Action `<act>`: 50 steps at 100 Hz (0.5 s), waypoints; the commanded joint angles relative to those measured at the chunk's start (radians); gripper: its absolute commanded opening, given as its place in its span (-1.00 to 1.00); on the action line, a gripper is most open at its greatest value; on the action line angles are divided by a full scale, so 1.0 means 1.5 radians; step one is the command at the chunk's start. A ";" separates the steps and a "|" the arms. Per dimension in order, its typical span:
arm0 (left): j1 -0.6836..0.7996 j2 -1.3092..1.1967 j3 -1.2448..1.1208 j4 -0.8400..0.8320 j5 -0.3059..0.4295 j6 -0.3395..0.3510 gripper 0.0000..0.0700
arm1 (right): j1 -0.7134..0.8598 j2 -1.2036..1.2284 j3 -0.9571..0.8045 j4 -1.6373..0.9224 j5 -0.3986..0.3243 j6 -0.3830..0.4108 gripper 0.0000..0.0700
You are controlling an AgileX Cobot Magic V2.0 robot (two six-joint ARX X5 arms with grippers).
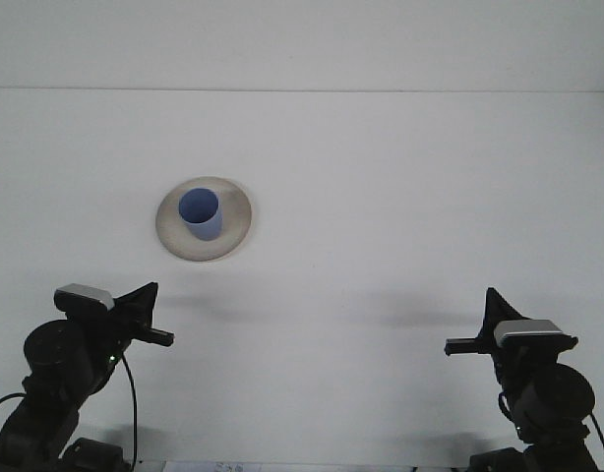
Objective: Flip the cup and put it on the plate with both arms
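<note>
The blue cup [200,214] is seen upright on the plate [238,228], ahead of the nearer left gripper [154,323]. Both it and the right gripper [469,334] are seen closed and empty.

Blue cup [200,214] stood upright, mouth up, in the middle of the round beige plate [237,218], left of centre on the white desk [400,197]. Left claw [150,320] sat low at bottom left, near the plate but apart from it, tip pointing right, fingers looked closed together. Right claw [471,337] at bottom right, well apart from plate, tip pointing left, fingers looked together too. Both claws held nothing.
</note>
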 commanded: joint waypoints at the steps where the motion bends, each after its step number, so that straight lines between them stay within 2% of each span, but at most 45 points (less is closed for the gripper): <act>1: -0.001 -0.004 0.005 0.008 -0.002 -0.004 -0.97 | 0.002 0.002 0.007 0.007 0.000 -0.003 -1.00; 34: -0.001 -0.053 0.005 0.009 -0.004 -0.003 -0.97 | 0.002 0.002 0.007 0.007 0.000 -0.003 -1.00; 42: -0.001 -0.072 -0.003 0.030 -0.007 0.041 -0.97 | 0.002 0.002 0.007 0.007 0.000 -0.003 -1.00; 50: -0.001 -0.102 -0.045 0.108 -0.007 0.072 -0.97 | 0.002 0.002 0.007 0.007 0.000 -0.003 -1.00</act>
